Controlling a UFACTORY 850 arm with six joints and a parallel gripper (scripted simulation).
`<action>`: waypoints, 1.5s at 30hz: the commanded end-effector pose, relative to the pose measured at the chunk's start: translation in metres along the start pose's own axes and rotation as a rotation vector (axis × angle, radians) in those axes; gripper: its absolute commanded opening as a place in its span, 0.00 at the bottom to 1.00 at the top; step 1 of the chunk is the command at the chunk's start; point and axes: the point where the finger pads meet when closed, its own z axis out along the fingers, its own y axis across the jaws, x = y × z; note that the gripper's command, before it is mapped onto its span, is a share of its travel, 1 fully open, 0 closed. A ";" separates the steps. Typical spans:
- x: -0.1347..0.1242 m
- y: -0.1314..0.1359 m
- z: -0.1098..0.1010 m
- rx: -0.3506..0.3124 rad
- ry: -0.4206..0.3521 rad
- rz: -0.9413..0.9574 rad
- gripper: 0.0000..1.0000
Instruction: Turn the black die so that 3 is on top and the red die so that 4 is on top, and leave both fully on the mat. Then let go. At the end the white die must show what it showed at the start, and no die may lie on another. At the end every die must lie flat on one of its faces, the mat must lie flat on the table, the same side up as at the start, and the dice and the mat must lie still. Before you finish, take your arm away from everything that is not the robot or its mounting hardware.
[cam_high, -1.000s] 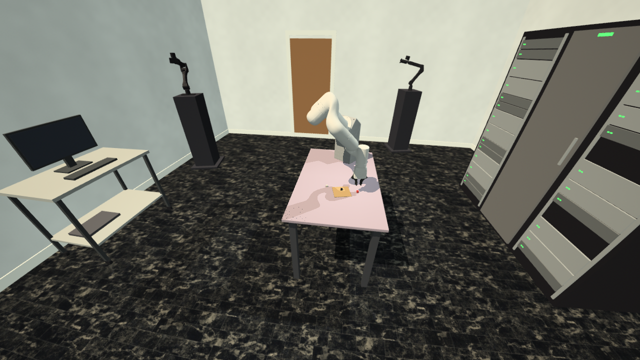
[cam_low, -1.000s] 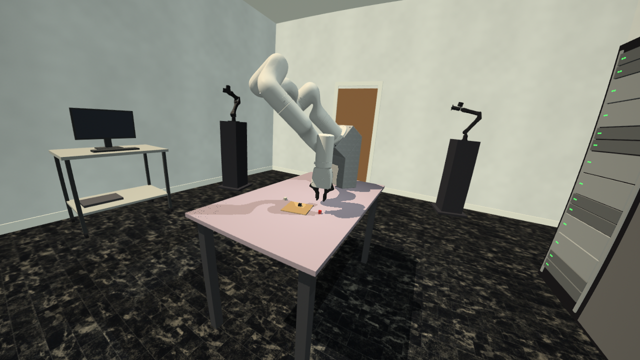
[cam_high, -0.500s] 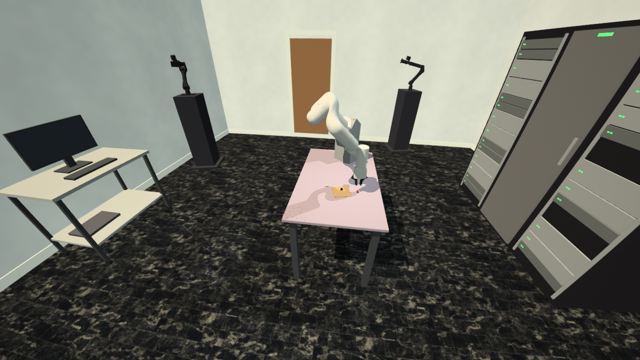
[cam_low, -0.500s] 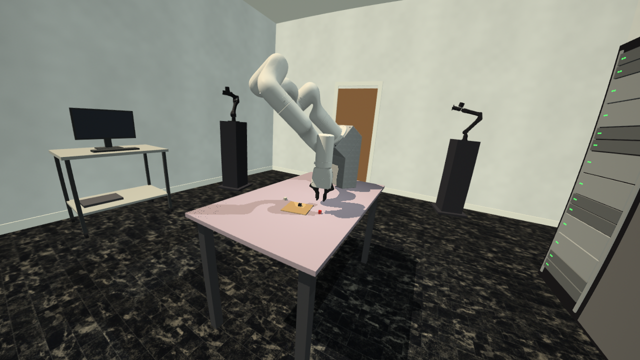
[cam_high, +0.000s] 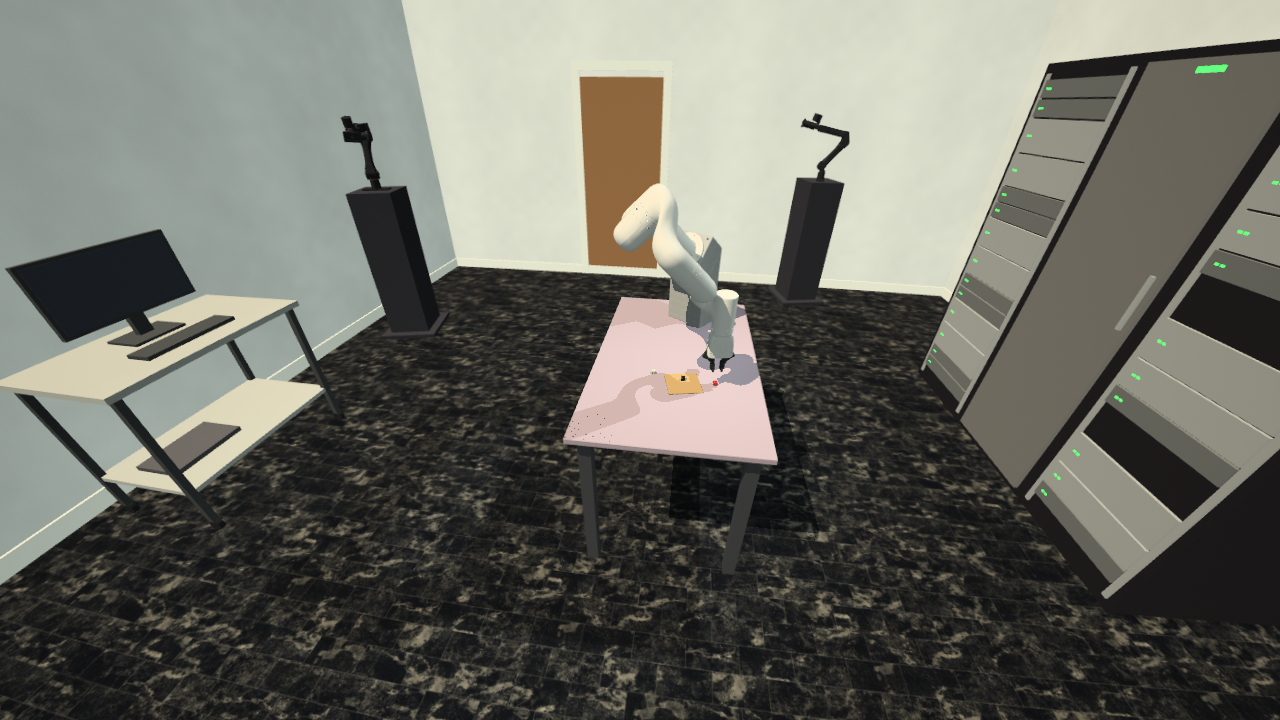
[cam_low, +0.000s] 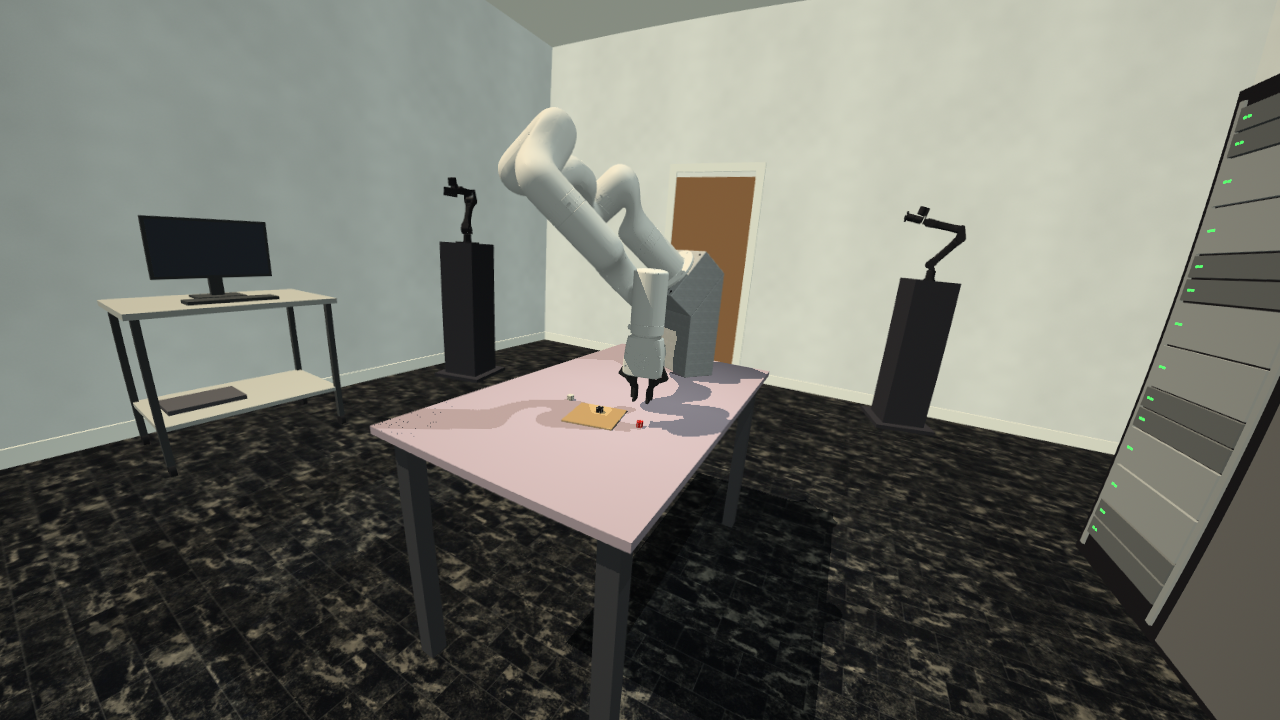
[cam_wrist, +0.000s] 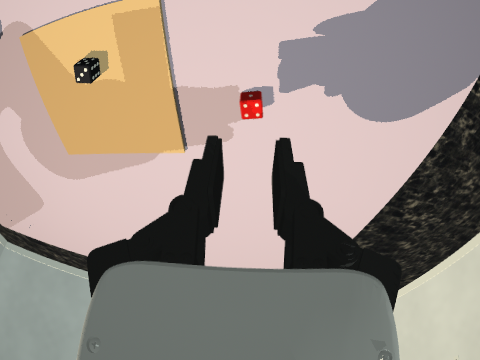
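A black die (cam_high: 682, 377) (cam_low: 599, 409) (cam_wrist: 87, 70) lies on the orange mat (cam_high: 684, 389) (cam_low: 587, 419) (cam_wrist: 115, 130); its upward face appears to show three pips. A red die (cam_high: 715, 383) (cam_low: 640, 423) (cam_wrist: 251, 105) lies on the table off the mat, its bright upward face apparently showing four pips and a darker side one. A white die (cam_high: 653, 371) (cam_low: 571, 396) lies off the mat's other side; its pips are too small to read. My gripper (cam_high: 718, 368) (cam_low: 641, 400) (cam_wrist: 248, 156) is partly open and empty, above the table on the arm-base side of the red die.
The pink table (cam_high: 626, 425) (cam_low: 572, 483) (cam_wrist: 125, 215) carries all of this. The arm's base (cam_high: 707, 268) (cam_low: 702, 313) stands at its back end. The table's side edge lies near the red die, with dark floor (cam_wrist: 450, 165) beyond. Arm shadows cross the mat and table.
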 end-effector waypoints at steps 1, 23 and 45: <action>-0.001 0.000 0.003 0.000 -0.001 0.000 0.31; -0.001 0.000 0.028 0.000 -0.001 0.000 0.31; -0.002 0.000 0.048 0.000 -0.001 0.000 0.31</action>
